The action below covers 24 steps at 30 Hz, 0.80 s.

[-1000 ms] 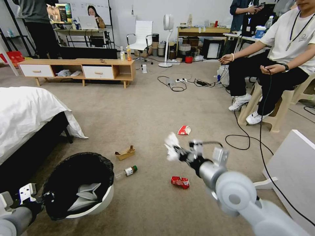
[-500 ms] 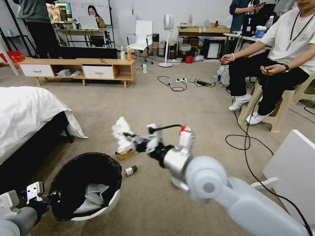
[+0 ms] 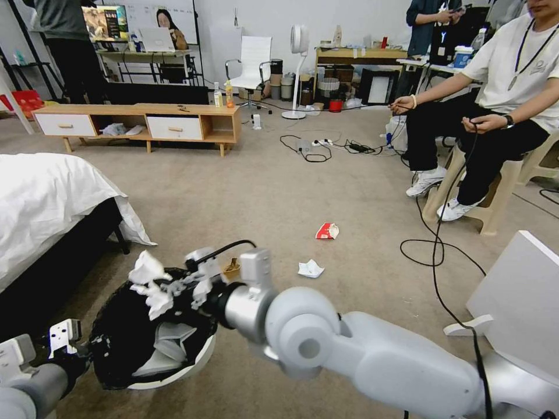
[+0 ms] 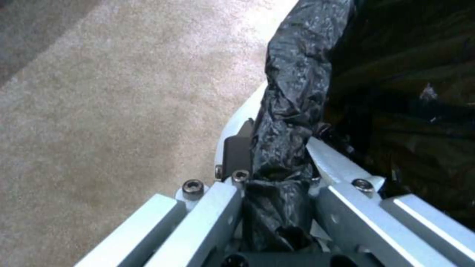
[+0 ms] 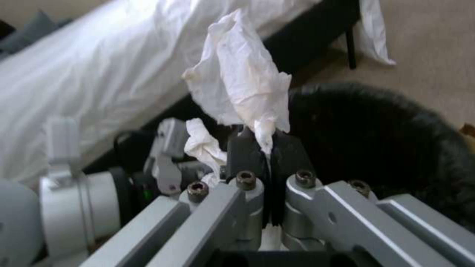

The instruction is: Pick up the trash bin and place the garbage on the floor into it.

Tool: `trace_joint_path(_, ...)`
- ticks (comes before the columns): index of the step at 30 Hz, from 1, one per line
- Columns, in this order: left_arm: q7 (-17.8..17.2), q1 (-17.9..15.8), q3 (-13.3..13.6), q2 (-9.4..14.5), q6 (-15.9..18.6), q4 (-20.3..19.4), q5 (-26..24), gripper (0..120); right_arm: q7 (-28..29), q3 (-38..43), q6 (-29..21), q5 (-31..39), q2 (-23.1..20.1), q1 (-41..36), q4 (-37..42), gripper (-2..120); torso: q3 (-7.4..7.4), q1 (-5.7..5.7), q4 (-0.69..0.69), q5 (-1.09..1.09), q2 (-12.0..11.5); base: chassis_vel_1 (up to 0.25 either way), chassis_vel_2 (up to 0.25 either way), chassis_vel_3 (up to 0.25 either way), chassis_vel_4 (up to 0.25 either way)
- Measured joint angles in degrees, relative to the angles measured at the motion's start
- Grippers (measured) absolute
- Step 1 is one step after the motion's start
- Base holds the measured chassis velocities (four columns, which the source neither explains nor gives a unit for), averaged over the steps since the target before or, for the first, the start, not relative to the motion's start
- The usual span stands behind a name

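The trash bin (image 3: 174, 372), white with a black bag liner, is tilted at lower left, white paper (image 3: 166, 343) inside it. My left gripper (image 3: 87, 352) is shut on its bag-covered rim (image 4: 292, 85), fingers (image 4: 237, 152) clamping either side. My right gripper (image 3: 174, 289) is shut on a crumpled white tissue (image 3: 148, 279), held just above the bin's opening; this tissue (image 5: 237, 81) sticks up from the shut pads (image 5: 247, 148). On the carpet lie another tissue (image 3: 310, 268), a red-and-white packet (image 3: 326, 231) and a cardboard tray (image 3: 233, 269), partly hidden by my arm.
A bed (image 3: 46, 198) with a white sheet stands left of the bin. A white panel (image 3: 518, 291) and black cables (image 3: 434, 250) lie at the right, near a seated person's feet. A low wooden cabinet (image 3: 140, 122) stands at the back.
My right arm has swung left with the tissue, from mid-floor to above the bin's opening, and now covers the can and bottle. The held bin has shifted slightly right.
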Motion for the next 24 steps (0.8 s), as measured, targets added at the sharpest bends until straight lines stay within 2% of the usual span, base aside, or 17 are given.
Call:
trace_joint_path(10, 0.0, 0.1, 0.0, 0.0, 0.0, -0.3, -0.1, 2, 3.9, -1.5, -2.9, 0.1, 1.7, -0.6, -2.4, 0, 0.00, 0.00, -0.01, 0.00, 0.0, 0.000, 0.000, 0.000, 0.000)
trace_joint_path(24, 0.0, 0.1, -0.1, 0.1, 0.0, -0.1, -0.2, 2, 6.3, -1.3, -4.9, 0.1, 0.0, -3.3, -1.5, 2, 0.00, 0.00, 0.00, 0.01, 0.0, 0.000, 0.000, 0.000, 0.000)
